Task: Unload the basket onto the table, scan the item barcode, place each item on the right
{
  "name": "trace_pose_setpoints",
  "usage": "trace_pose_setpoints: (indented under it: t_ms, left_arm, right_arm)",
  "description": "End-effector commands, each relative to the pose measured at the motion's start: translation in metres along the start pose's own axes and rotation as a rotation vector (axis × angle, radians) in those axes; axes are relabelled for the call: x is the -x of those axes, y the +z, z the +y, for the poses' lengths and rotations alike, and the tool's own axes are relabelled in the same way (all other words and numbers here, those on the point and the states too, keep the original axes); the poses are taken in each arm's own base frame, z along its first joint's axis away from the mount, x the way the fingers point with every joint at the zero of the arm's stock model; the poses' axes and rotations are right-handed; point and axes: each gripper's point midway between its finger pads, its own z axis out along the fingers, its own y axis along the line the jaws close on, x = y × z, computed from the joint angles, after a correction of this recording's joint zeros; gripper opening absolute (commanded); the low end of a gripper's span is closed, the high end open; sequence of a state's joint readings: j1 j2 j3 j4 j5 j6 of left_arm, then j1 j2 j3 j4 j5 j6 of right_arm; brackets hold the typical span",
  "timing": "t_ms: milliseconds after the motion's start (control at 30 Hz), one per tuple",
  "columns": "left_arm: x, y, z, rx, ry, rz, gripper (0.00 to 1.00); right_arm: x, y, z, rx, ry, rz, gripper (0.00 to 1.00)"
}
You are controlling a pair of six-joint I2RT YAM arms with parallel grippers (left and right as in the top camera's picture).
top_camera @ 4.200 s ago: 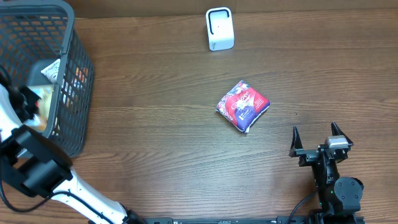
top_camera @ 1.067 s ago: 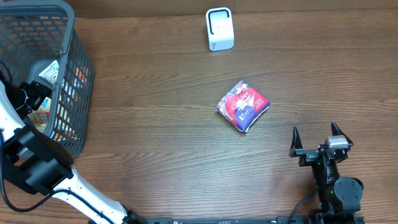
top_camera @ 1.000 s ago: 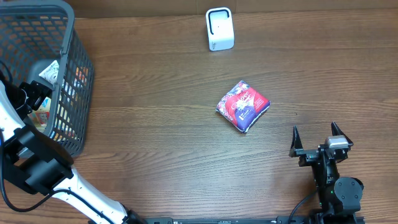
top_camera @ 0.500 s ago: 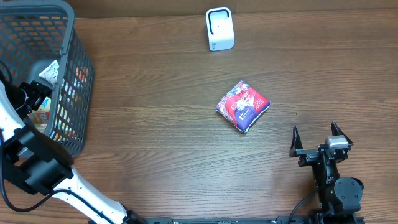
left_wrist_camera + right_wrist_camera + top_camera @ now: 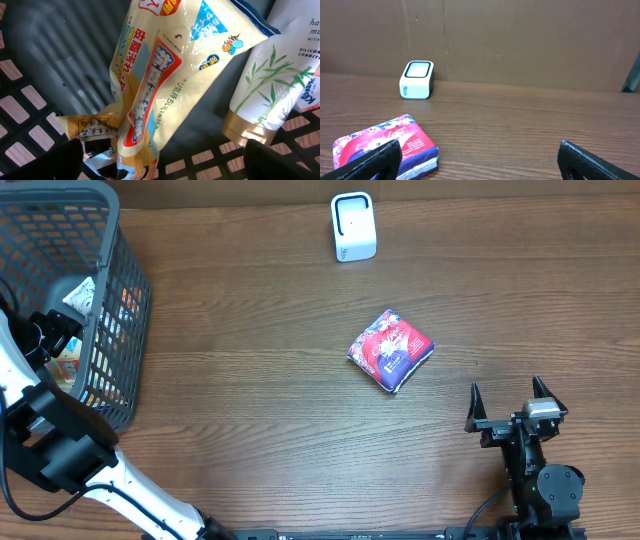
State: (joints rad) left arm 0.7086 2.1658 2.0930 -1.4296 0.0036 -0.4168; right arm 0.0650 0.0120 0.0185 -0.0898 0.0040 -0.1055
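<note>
Nothing has moved over the last second. Against about four seconds back, your left gripper [image 5: 165, 159] has opened and shifted a little inside the grey plastic mesh basket [image 5: 112, 250], and the packet under it has moved. So no pick yet, and the scan hasn't started. The left gripper hangs with jaws wide apart and empty, pointing down over a yellow-and-white crinkly packet of wipes with a red label [image 5: 160, 85]. A cream tube with bamboo-leaf print and gold cap [image 5: 265, 95] lies just beside it. It looks like you're lining up a grab on the packet. Your right gripper [image 5: 508, 402] hovers near the front right of the brown wood-grain table [image 5: 230, 400], jaws fully apart, holding nothing, facing the far wall. A red-and-purple soft pack [image 5: 390, 350] lies flat mid-table, between the right gripper and the small white box scanner with a dark window [image 5: 353, 226], apart from both. Can't tell which item is meant for scanning; no barcode readable on either.
</note>
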Motion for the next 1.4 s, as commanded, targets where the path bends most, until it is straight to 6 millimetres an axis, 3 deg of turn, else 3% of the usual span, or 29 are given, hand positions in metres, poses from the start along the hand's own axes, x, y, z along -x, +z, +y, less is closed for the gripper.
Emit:
trace_pose_setpoints:
  t_ms: [0, 467, 800, 1067, 1233, 1367]
  left_arm:
    - [-0.001, -0.003, 0.002, 0.014, 0.024, -0.003, 0.94]
    - [-0.016, -0.003, 0.005, 0.016, 0.043, 0.062, 0.93]
    - [-0.001, -0.002, -0.002, -0.004, 0.046, 0.0, 0.93]
    - [0.015, 0.0, 0.019, 0.109, 0.003, -0.068, 0.94]
    - [0.011, 0.013, 0.022, 0.125, -0.037, -0.04, 0.94]
    - [0.004, 0.038, 0.028, 0.154, -0.034, -0.012, 0.94]
  right_arm:
    - [-0.002, 0.0, -0.001, -0.007, -0.004, -0.004, 1.0]
    - [-0.002, 0.0, -0.001, -0.007, -0.003, -0.004, 1.0]
    - [-0.002, 0.0, -0.001, -0.007, -0.004, -0.004, 1.0]
    - [-0.002, 0.0, -0.001, -0.007, -0.004, -0.004, 1.0]
    - [-0.002, 0.0, -0.001, -0.007, -0.004, -0.004, 1.0]
    - [-0.002, 0.0, -0.001, -0.007, -0.004, -0.004, 1.0]
